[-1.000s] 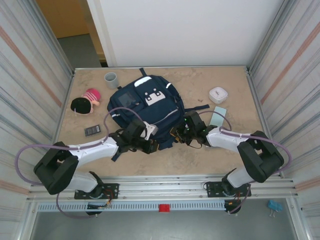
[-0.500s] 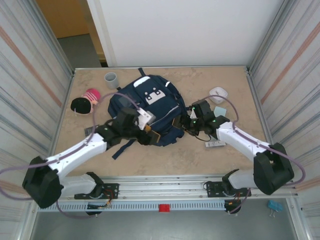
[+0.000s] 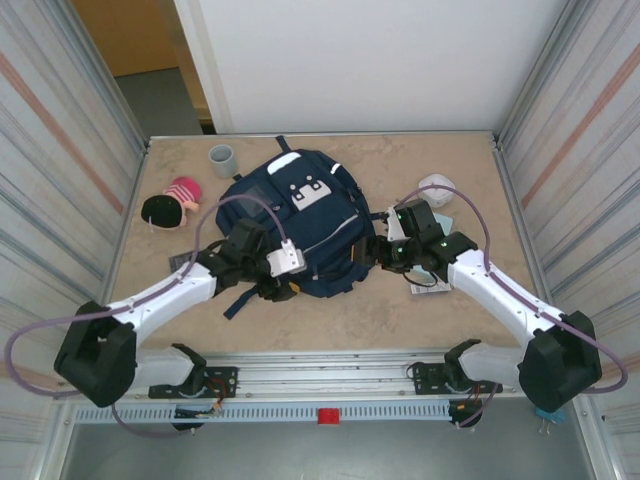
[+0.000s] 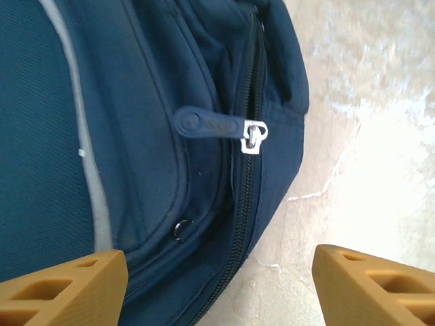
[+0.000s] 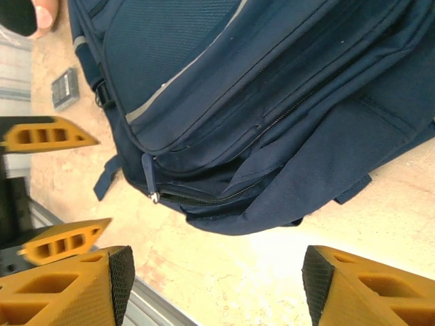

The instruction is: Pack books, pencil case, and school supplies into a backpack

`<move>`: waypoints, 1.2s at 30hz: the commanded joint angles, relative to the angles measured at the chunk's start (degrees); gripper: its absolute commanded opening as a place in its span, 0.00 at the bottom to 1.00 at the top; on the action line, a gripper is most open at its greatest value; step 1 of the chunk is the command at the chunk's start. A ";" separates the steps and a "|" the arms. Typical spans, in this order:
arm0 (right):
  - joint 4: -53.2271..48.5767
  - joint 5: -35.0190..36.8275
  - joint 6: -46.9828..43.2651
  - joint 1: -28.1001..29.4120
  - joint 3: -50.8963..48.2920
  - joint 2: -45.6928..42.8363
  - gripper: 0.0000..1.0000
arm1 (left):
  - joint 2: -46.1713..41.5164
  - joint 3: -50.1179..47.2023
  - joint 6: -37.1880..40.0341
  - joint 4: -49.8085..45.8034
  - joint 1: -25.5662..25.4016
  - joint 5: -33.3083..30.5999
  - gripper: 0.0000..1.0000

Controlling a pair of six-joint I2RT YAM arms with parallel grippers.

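Two grippers, both spread wide and holding nothing, sit at the near end of the backpack (image 3: 300, 215), which lies flat in the middle of the tabletop (image 3: 330, 320) with its white patches toward the far wall. From above I see the left gripper (image 3: 281, 291) at the bag's near-left corner and the right gripper (image 3: 384, 254) just off its near-right side. Through the left wrist camera the left gripper (image 4: 219, 272) hovers over the bag's edge, one orange finger (image 4: 64, 288) above the navy fabric (image 4: 136, 95) and the other above bare tabletop (image 4: 370, 142). A blue zipper pull (image 4: 207, 125) with a metal slider (image 4: 253, 136) lies on the fabric ahead of the fingers, touching neither. Beyond the slider the zipper looks parted a little; I cannot tell how far. Through the right wrist camera the right gripper (image 5: 217, 272) is apart from the backpack (image 5: 238, 81), with tabletop between its fingers, and the same zipper (image 5: 153, 196) sits at the bag's lower corner. The left gripper's orange fingers (image 5: 47, 133) show on the far side of the bag. A small grey keypad gadget (image 5: 66, 88) lies on the tabletop beyond them. Well away at the far left stand a grey cup (image 3: 221, 156) and a black-and-pink soft item (image 3: 168, 205); a small white box (image 3: 436, 184) sits beside the right arm.
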 commanded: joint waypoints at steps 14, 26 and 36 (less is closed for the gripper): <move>11.04 -9.83 -5.57 4.40 7.04 15.02 0.68 | 5.08 -4.88 10.53 15.11 -4.28 -5.19 0.07; 8.44 -12.74 -13.93 10.30 18.91 30.92 0.67 | 1.30 -6.67 8.54 19.35 -4.46 -1.79 0.00; 3.43 -12.98 -19.12 11.04 20.92 34.09 0.53 | -2.14 -7.43 4.80 22.13 -3.66 -0.06 0.00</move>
